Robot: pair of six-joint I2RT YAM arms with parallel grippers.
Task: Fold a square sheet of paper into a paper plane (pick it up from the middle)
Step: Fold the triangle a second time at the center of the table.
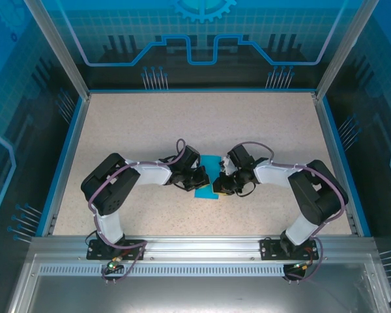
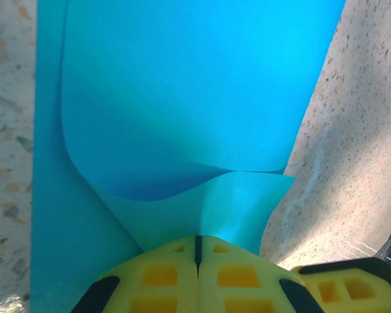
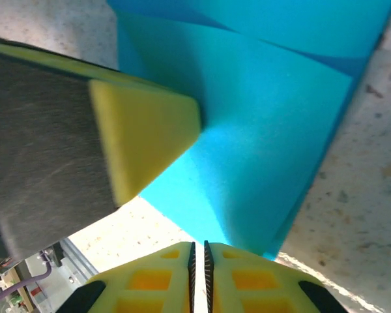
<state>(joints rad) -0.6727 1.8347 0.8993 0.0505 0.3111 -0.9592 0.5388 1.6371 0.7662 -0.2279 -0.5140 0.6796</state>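
Observation:
The square sheet of paper [image 1: 202, 192] lies partly folded on the table between the two arms, bright cyan-blue. In the left wrist view a corner flap of the paper [image 2: 182, 98] curls up off the flat layer and runs into my left gripper [image 2: 197, 238], whose yellow jaws are pressed together on it. My left gripper [image 1: 202, 178] meets my right gripper [image 1: 221, 183] over the sheet. In the right wrist view my right gripper [image 3: 197, 245] stands a narrow slit open at the near edge of the paper [image 3: 267, 130], with bare table showing through the slit. A left fingertip [image 3: 143, 134] rests on the sheet there.
The speckled beige table [image 1: 130, 130] is bounded by blue side rails and a metal frame rail [image 1: 195, 248] at the near edge. One finger of the right gripper [image 2: 352, 287] shows low at the right of the left wrist view.

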